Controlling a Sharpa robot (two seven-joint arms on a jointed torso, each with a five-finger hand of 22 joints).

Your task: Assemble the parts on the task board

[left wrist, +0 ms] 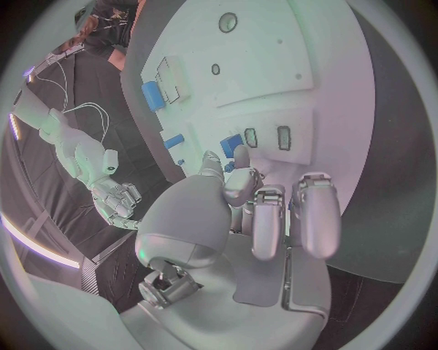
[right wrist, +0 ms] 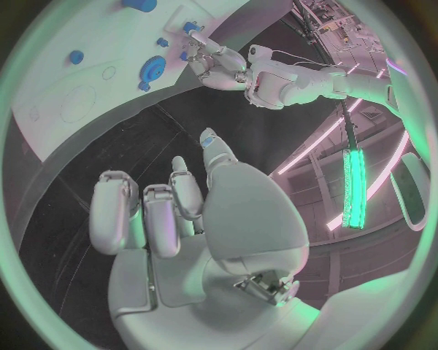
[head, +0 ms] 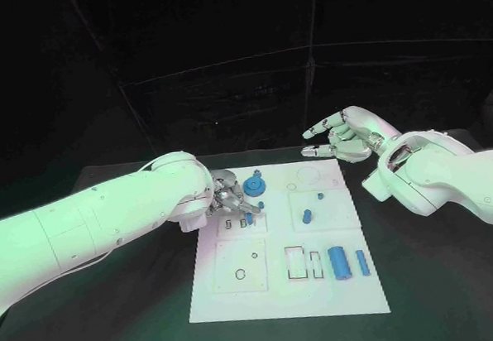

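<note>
**Left robot hand worked at the board's far corner; right robot hand waited off it**

A black tabletop point(head: 119, 318) under dark drapes carried the white task board point(head: 288, 299), which lay square in front of you. Your left robot hand point(head: 228, 202) hovered over the board's far-left corner, fingers curled down close to a round blue gear point(head: 254, 188) and a small blue part point(head: 246, 220). Whether it gripped anything, I cannot tell; the fingertips hid the contact. Your right robot hand point(head: 345, 136) hung above the tabletop beyond the board's far-right corner, holding nothing, one finger extended and the others loosely bent.

On the near half of the board two blue cylinders point(head: 340, 260) lay side by side beside rectangular slots, and a short blue peg point(head: 307, 215) lay near the middle.

These parts looked like small rigid plastic: light, stiff and probably smooth, so likely to roll or skid when nudged. You would do best to pinch a cylinder across its middle, and the gear by its rim.
</note>
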